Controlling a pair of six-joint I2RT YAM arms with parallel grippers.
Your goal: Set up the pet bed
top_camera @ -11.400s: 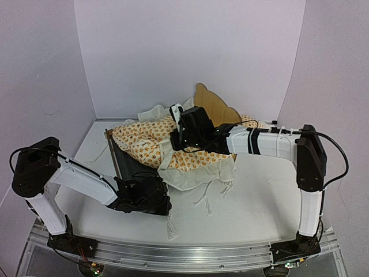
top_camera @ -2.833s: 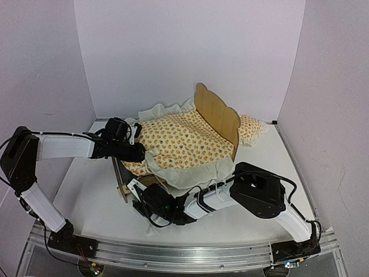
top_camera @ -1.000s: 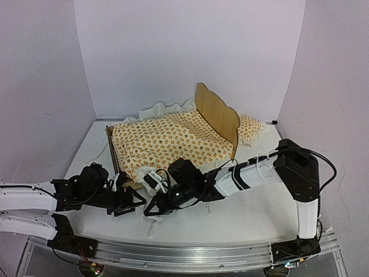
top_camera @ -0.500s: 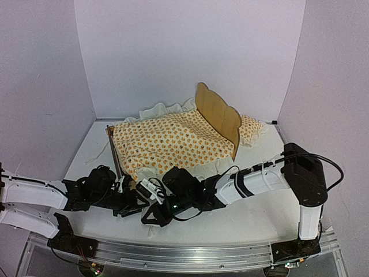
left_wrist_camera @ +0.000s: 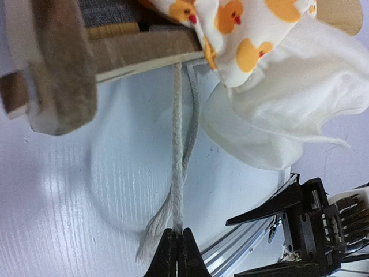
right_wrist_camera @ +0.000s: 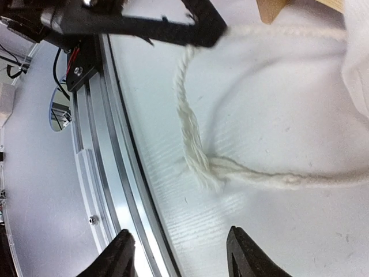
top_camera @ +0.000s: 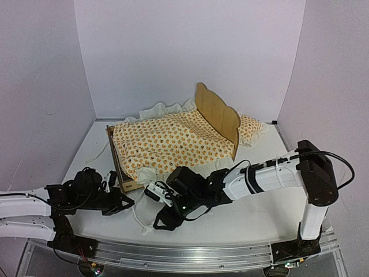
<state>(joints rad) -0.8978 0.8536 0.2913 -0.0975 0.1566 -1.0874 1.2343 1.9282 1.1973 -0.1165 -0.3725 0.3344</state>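
Nearest me, at the table's (top_camera: 253, 213) front edge: left gripper (left_wrist_camera: 176, 245), jaws pinched tight on a white cord (left_wrist_camera: 177, 173). Just beside it: right gripper (right_wrist_camera: 180, 232), jaws apart, holding nothing, over the cord's frayed end. Farther back I see the pet bed (top_camera: 218, 115), mid-table, under a duck-print blanket (top_camera: 167, 141), with a pillow (top_camera: 251, 127) behind the headboard.

Both arms had white links and black joints. The right arm (top_camera: 265, 176), at frame right, wore a black cable looping over its elbow and ties round its forearm. The left arm (top_camera: 23, 203), lower left, ended in a black wrist. The right gripper (right_wrist_camera: 181, 254) had black tapered fingers (right_wrist_camera: 122, 257).
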